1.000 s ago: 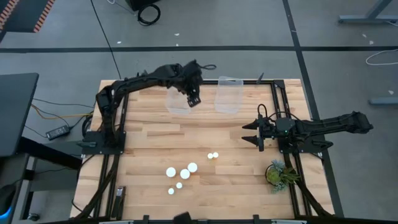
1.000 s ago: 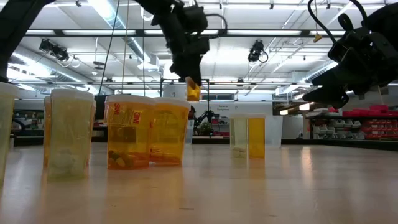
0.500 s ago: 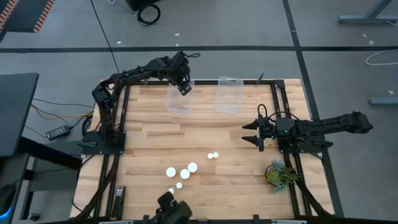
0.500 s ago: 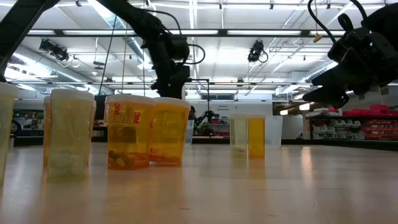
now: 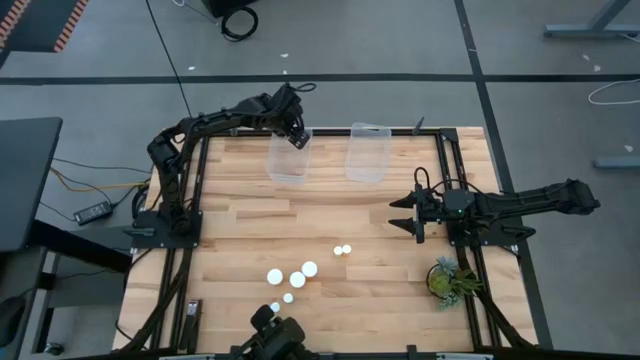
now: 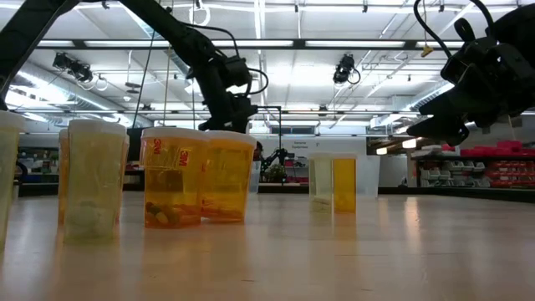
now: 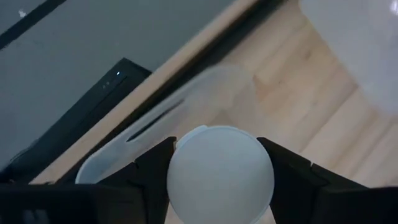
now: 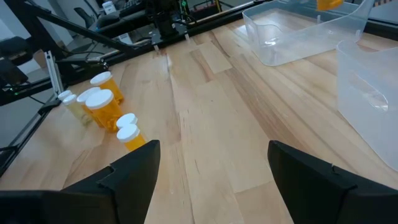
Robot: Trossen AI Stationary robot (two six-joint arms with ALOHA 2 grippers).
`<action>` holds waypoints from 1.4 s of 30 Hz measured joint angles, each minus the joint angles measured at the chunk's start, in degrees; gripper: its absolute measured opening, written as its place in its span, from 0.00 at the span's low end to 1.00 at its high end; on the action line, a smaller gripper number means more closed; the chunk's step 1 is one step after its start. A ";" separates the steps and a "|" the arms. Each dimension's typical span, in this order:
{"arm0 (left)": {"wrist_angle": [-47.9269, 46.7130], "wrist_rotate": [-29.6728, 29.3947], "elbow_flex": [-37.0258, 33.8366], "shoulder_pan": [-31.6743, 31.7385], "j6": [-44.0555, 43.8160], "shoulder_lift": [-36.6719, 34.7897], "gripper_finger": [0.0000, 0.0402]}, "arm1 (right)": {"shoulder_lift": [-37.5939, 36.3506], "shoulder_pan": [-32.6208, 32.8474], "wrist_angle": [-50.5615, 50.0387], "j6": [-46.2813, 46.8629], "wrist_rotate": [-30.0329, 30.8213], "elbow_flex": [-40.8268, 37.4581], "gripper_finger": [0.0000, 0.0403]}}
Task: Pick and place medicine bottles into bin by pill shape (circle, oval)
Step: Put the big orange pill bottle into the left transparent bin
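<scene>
My left gripper [image 5: 296, 137] is shut on a medicine bottle, whose round white cap [image 7: 221, 171] fills the left wrist view. It is over the far edge of the left clear bin [image 5: 288, 162]; the low view shows it [image 6: 233, 119] behind the near bottles. Several white-capped orange bottles [image 5: 297, 279] stand on their bases on the wooden table near its front, two more [image 5: 343, 250] a little to their right. They also show in the right wrist view [image 8: 102, 102]. My right gripper [image 5: 405, 213] hangs open and empty at the table's right. My left gripper pinches the bottle between its two fingers [image 7: 152, 171], one on each side just under the white cap [image 7: 186, 155]. The fingers point down from above. The bottle is lifted clear, cap up, over the bin's rim [image 7: 186, 106]. The cap hides the orange body.
A second clear bin [image 5: 367, 153] stands right of the first at the far edge. A small green plant [image 5: 450, 278] sits at the right near corner. A dark shape [image 5: 268, 335] shows at the table's near edge. Bare wood lies between the bins and the bottles.
My left gripper has carried the bottle toward the table's far left, from over the left bin's right side to its far edge, and has gone lower. The dark shape at the near edge has shifted left.
</scene>
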 joint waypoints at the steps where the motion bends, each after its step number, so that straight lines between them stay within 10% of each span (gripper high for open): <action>1: 0.52 -0.03 0.00 0.00 -1.29 0.00 0.52 | -0.02 0.02 0.00 -0.02 0.00 0.00 0.76; 42: 4.56 -3.93 0.03 -2.45 -8.03 8.19 0.57 | 0.00 0.02 0.00 -0.02 0.00 0.00 0.76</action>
